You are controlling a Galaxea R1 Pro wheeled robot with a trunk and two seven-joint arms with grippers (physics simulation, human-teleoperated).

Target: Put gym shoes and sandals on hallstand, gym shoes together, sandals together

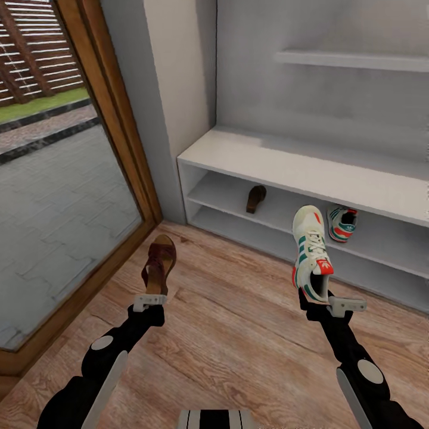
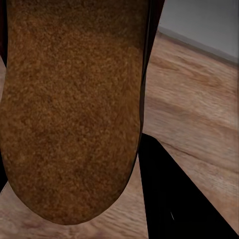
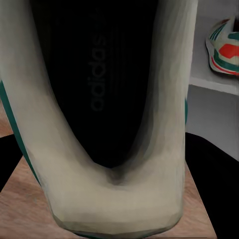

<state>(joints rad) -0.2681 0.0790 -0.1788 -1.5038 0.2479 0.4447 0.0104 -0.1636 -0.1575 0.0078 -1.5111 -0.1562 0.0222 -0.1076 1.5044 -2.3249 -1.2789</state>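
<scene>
Left gripper (image 1: 149,301): pinched on the heel of a brown sandal (image 1: 159,263), held toe-forward above the corridor floor (image 1: 238,310), well short of the hallstand (image 1: 333,179). The left wrist view shows the sandal's tan sole (image 2: 74,109) close up.

Right gripper (image 1: 333,304): clamped on the heel of a cream gym shoe (image 1: 311,253), toe pointing toward the rack's open front; the right wrist view looks straight into the shoe's dark opening (image 3: 107,84).

Already shelved: the second sandal (image 1: 256,199) lies on the upper shelf toward the rack's left end; the second gym shoe (image 1: 342,223) sits on the same shelf farther right, close behind the carried shoe.

Risk, clearance: the shelf opening is low, and both shoes stick out long past the fingers. A toe catching the top board's front edge would likely twist the shoe in a heel-only grip.

Risk, drop: either shoe released before it clears the shelf's front edge could tip back onto the floor.

Risk, pairing: pushing in too hard could knock the shelved gym shoe backward or sideways, and the carried sandal must land beside its mate, not among the sneakers.
</scene>
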